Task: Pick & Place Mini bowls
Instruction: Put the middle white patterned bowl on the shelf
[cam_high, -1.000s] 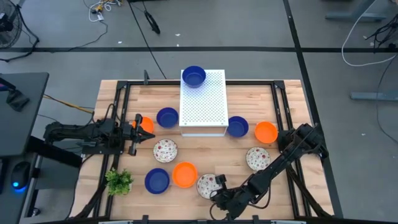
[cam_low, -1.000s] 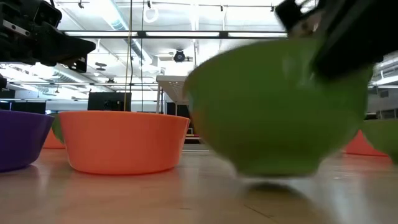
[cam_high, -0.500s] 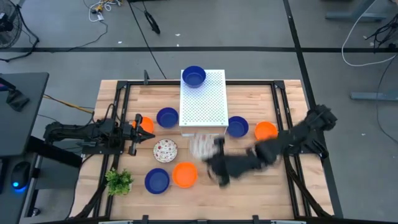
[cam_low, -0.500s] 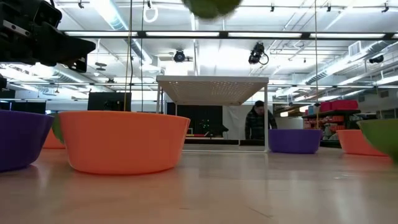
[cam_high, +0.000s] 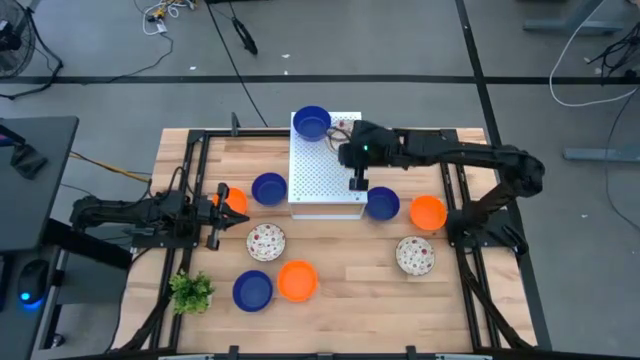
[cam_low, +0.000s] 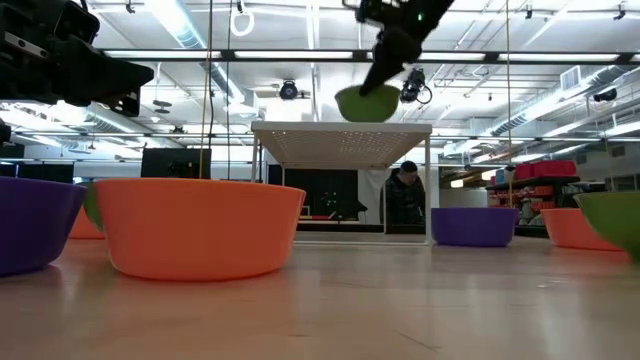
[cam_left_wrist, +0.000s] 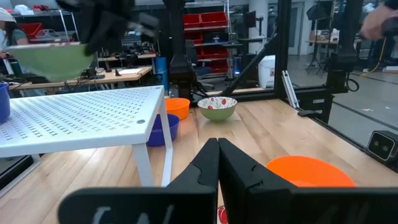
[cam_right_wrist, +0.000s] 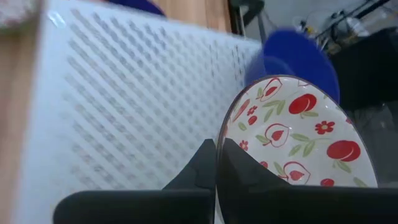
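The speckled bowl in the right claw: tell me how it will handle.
The speckled bowl, pinched by its rim in the right claw, holds its shape, so probably stiff and light. Held at one edge above the white board, it might swing or slip.

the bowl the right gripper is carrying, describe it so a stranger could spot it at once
Find the white perforated board standing at the table's far middle. The right gripper hangs over it, shut on a speckled bowl, white inside with red fruit and green leaves. It is the only bowl in the air; a blue bowl sits beside it on the board.
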